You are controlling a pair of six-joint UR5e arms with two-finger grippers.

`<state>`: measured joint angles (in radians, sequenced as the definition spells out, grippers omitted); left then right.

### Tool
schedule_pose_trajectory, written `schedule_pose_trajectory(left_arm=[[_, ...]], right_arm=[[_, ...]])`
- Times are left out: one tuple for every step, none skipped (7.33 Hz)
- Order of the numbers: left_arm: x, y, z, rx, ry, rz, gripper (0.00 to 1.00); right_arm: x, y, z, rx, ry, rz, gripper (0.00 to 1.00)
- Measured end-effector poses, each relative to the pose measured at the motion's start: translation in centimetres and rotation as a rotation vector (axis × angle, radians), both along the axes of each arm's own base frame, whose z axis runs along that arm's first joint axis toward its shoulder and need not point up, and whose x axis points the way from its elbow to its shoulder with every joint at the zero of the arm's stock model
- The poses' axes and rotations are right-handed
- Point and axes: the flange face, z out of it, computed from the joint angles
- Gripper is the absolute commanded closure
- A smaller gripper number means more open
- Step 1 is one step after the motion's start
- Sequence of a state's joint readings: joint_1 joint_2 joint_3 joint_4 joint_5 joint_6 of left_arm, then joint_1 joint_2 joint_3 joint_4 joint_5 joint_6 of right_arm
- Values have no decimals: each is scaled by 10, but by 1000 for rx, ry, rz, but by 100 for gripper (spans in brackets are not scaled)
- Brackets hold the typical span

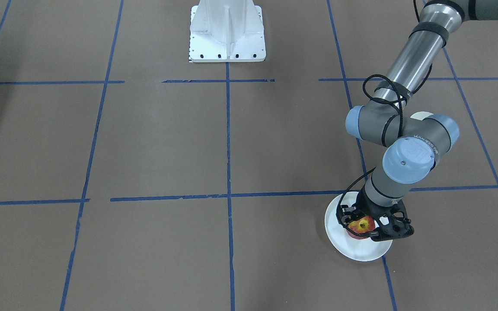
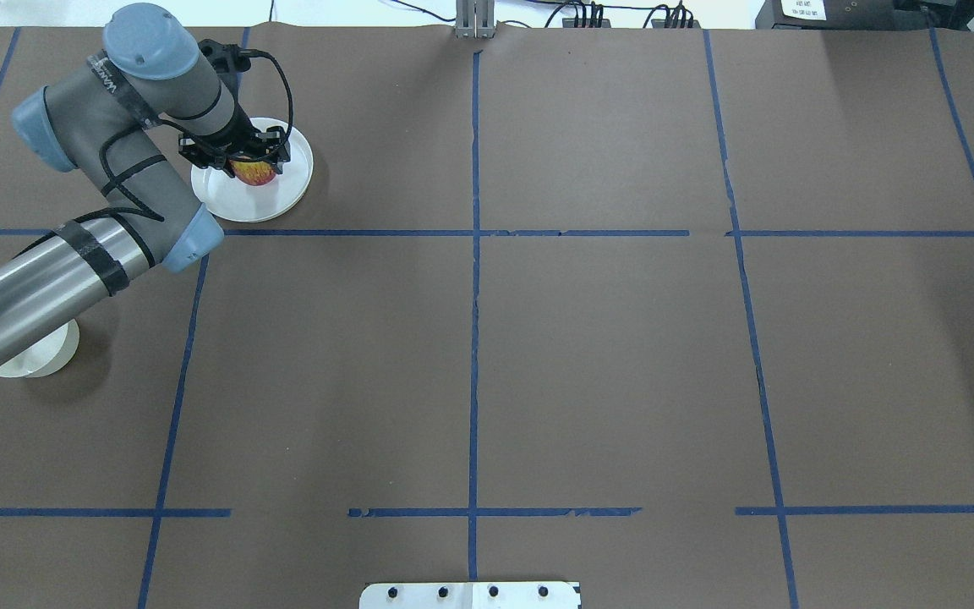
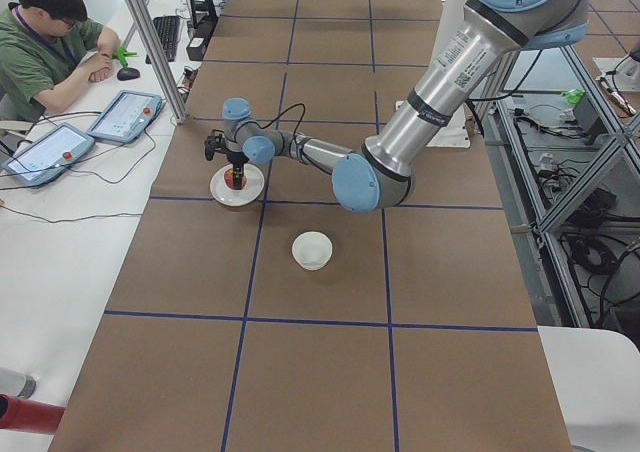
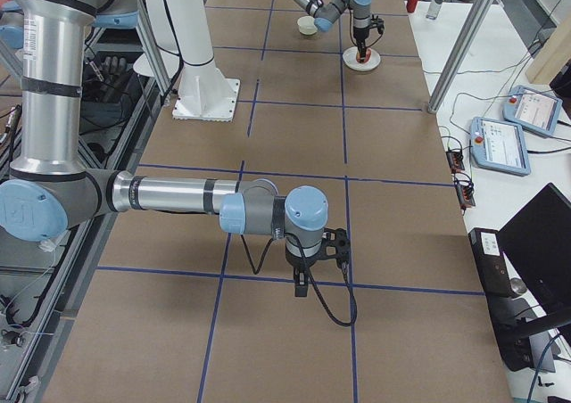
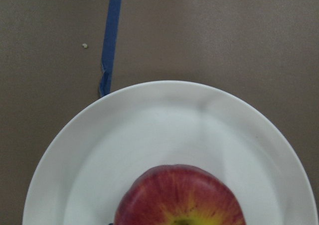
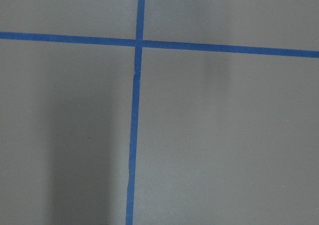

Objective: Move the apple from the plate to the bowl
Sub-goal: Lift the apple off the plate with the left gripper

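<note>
Apple (image 1: 360, 226) is seen resting near the middle of the plate (image 1: 355, 254); its stem dimple, ringed with yellow, is turned upward, so its core axis stands about upright; the left tool (image 2: 254, 162) is lowered over it from above, with one finger at each side of the fruit; whether the fingers are clenched on it or merely flank it cannot be told; the bowl (image 3: 312, 250) is set upright on the desk (image 2: 605, 364), well apart from the plate, on the plate's robot-base side; a blue tape line (image 2: 369, 233) is laid between plate and bowl; the left forearm (image 2: 22, 296) is stretched above that gap, and part of the bowl is hidden by it in the overhead view; the right tool (image 4: 308, 274) is held far from the plate above crossing tape lines and is shown only from the side, so its state cannot be told; a white mount (image 1: 227, 32) is seen well away from the plate.
</note>
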<state>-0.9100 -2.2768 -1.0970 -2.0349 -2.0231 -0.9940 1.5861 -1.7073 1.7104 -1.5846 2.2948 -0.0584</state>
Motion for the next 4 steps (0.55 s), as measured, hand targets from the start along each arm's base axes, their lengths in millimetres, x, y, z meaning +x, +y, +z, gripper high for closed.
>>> schedule_pose_trajectory(left_arm=[[-17, -2, -13, 19, 15, -15, 54], [-43, 1, -23, 41, 32, -36, 54], [-74, 13, -31, 60, 43, -45, 54], [-107, 38, -36, 82, 45, -30, 54]], right_arm=[[0, 0, 0, 0, 0, 0, 0], [0, 0, 0, 0, 0, 0, 0], [0, 0, 0, 0, 0, 0, 0], [0, 0, 0, 0, 0, 0, 0]])
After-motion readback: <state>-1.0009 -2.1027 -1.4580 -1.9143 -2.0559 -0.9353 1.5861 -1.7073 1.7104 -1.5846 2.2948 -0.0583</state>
